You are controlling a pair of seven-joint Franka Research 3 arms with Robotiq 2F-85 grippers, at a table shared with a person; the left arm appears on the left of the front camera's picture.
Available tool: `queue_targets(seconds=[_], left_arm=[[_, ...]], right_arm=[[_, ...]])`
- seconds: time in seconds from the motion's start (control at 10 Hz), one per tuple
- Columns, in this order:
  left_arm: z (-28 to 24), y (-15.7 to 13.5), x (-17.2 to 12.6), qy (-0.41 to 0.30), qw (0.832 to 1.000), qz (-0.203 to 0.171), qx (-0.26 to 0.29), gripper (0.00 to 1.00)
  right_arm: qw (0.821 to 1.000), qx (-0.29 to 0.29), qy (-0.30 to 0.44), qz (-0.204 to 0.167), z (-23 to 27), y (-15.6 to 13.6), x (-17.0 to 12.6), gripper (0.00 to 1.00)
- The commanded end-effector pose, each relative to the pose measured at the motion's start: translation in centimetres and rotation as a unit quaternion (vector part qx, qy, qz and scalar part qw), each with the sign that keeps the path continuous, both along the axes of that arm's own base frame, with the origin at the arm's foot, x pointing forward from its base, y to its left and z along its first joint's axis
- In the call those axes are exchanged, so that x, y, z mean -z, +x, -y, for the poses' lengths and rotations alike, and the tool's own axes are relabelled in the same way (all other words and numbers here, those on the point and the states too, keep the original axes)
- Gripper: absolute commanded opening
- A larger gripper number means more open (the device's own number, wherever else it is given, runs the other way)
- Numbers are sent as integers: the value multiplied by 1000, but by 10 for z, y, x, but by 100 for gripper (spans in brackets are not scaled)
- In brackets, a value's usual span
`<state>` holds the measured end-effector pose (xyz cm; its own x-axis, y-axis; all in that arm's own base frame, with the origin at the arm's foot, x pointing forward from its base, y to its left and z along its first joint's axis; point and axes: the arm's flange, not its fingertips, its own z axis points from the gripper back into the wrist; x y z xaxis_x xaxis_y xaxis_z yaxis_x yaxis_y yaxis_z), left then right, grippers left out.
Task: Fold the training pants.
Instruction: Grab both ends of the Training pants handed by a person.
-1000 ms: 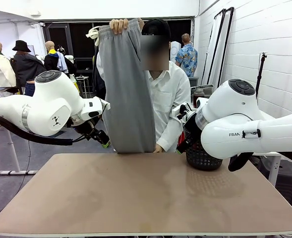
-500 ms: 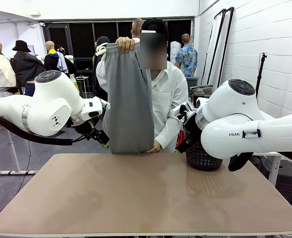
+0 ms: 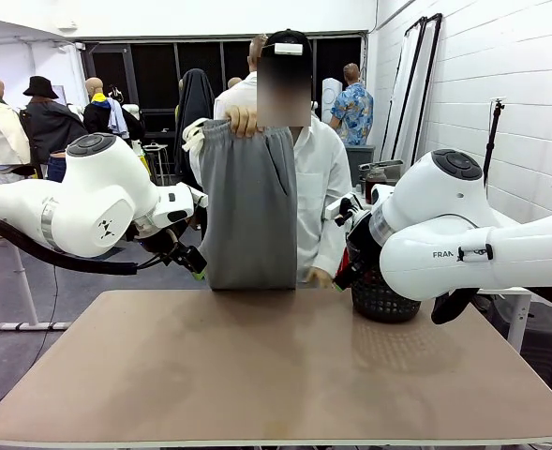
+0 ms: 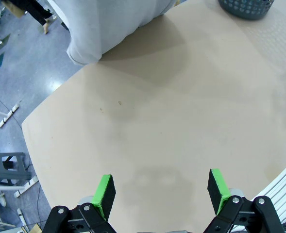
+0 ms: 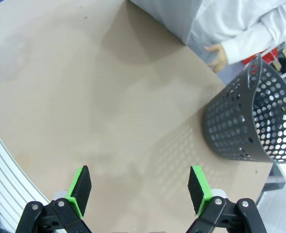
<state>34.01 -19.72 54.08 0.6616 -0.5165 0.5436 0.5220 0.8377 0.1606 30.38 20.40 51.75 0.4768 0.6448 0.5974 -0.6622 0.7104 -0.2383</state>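
A person at the far side of the table holds the light grey training pants (image 3: 248, 206) up by the waistband with one hand (image 3: 243, 120), the fabric hanging doubled down to the far table edge. The pants' lower fold (image 4: 109, 26) hangs at the top of the left wrist view and at the top of the right wrist view (image 5: 169, 14). My left gripper (image 4: 162, 190) hovers open above the bare tabletop, left of the pants (image 3: 189, 258). My right gripper (image 5: 140, 190) is open too, over the table near the basket.
A black mesh basket (image 3: 383, 300) stands at the table's far right corner (image 5: 252, 121). The person's other hand (image 5: 216, 54) rests by the far edge beside it. The tan tabletop (image 3: 276, 366) stretches wide in front of both arms.
The person has lowered the pants, so the waistband has dropped from head height to chest height and the lower fold now meets the table edge. Both arms have stayed still.
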Motion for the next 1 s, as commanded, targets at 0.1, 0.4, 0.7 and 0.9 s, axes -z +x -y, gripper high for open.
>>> queue_targets(seconds=[0.1,0.4,0.7,0.9], left_arm=[[0,0,0,1,1000,0,2,100],[0,0,0,0,1000,0,0,100],[-12,-4,-1,32,997,-6,66,100],[-13,-3,-3,37,996,-10,84,100]], right_arm=[[1000,-1,-1,1,0,0,0,100],[1000,0,0,0,0,0,0,100],[1000,-23,-13,4,7,6,-2,100],[1000,-27,-15,6,9,7,-4,100]])
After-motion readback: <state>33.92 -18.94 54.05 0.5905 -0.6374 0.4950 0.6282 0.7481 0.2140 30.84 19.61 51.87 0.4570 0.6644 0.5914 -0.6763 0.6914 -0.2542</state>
